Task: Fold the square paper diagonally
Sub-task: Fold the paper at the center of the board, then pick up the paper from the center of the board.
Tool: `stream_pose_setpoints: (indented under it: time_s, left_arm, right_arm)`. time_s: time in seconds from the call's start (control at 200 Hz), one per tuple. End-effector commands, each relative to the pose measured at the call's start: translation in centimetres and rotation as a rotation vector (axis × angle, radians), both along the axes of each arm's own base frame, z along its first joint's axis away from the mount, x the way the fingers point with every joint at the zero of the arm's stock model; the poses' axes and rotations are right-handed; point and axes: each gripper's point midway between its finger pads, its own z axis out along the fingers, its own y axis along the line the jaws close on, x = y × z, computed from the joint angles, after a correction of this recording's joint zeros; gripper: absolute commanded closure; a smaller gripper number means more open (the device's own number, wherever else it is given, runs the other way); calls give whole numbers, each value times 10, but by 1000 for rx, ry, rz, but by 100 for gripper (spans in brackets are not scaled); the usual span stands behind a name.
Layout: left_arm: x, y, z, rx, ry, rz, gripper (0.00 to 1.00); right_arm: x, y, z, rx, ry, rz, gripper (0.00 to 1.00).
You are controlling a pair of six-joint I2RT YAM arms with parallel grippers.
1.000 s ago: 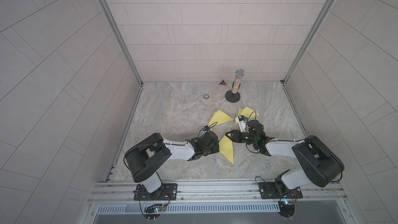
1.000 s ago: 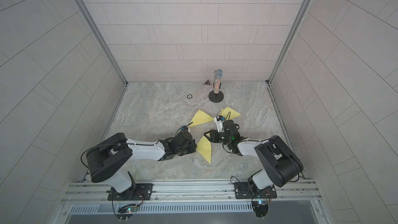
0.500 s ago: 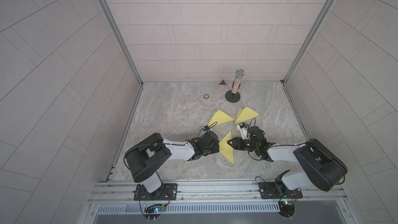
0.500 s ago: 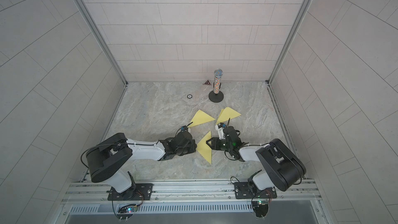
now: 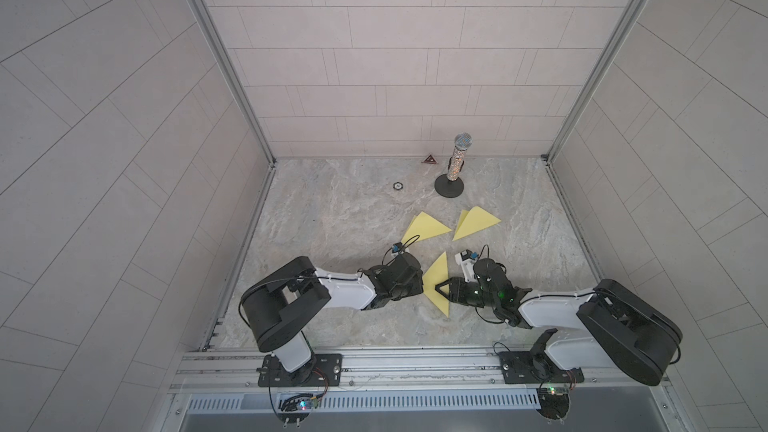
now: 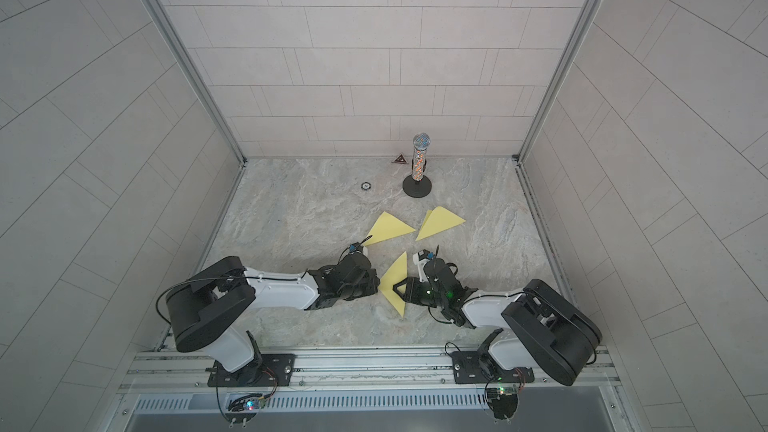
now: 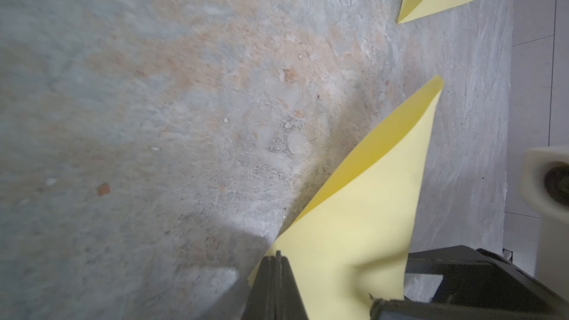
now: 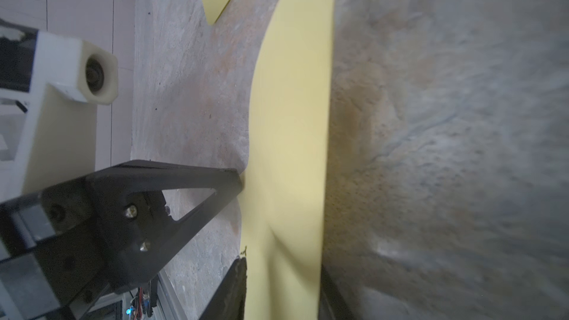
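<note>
walls: pale grey tiles close in three sides; a metal rail carrying both arm bases runs along the 6 o'clock edge.
worktop (image 5: 332, 218): grey, marble-patterned stone, seen whole in both top views.
square paper (image 5: 438, 272): yellow, a little toward 5 o'clock from the worktop's middle, between the two grippers. In both top views (image 6: 395, 270) it reads as a triangle, its long edge on the 3 o'clock side and one corner pointing to 9 o'clock.
paper layers: in the left wrist view (image 7: 369, 210) the top layer bows up off the stone instead of lying flat, and gapes at the far tip.
left gripper (image 5: 419, 284): at the paper's 9 o'clock corner, fingers pressed together and pinching the yellow edge, which runs into the closed tips in the left wrist view (image 7: 275, 260).
right gripper (image 5: 440, 289): at the paper's 3 o'clock side, fingers apart and holding nothing. In the right wrist view one fingertip (image 8: 228, 180) touches the paper's edge; the other sits just beside the sheet.
flat triangle (image 5: 426, 227): folded yellow sheet at the paper's 11 o'clock, lying apart from it.
offset triangle (image 5: 476, 222): folded yellow sheet at the paper's 1 o'clock, its layers slightly misaligned.
microphone (image 5: 457, 164): upright on a round black base near the 12 o'clock wall.
ring (image 5: 398, 186): small, toward 11 o'clock.
marker (image 5: 430, 159): small dark triangle against the back wall, just beside the microphone.
</note>
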Motion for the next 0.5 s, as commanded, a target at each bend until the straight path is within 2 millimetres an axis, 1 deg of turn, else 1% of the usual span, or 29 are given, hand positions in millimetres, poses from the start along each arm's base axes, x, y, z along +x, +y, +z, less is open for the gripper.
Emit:
stream_pose_setpoints:
  time_s: [0.0,0.045,0.085,0.12,0.165,0.205,0.275,0.405,0.47,0.495]
  left_arm:
    - [-39,68,-64,301,165,13,100]
    - [-39,68,-64,301,165,13,100]
    - [-39,68,-64,301,165,14,100]
    - [-39,68,-64,300,164,13,100]
    - [-39,68,-64,300,163,13,100]
    - [-39,68,-64,300,163,14,100]
    - [-39,68,-64,300,163,15,100]
    - [-39,68,-63,298,161,15,100]
    - [-39,67,-63,293,159,13,100]
    - [-39,68,-63,292,160,13,100]
  right_arm:
    - [3,-14,-3,-25,22,-101,70]
    - [4,-15,0,-21,15,-112,74]
    - [5,-16,3,-20,14,-125,79]
    - [6,-17,6,-16,10,-132,85]
    - [6,-16,8,-9,11,-135,97]
    - [7,-15,11,-3,11,-133,100]
    - [7,-13,15,11,7,-124,100]
    - [6,-10,16,25,12,-121,100]
    - [7,-9,17,31,11,-119,90]
    - [7,-9,16,29,10,-118,89]
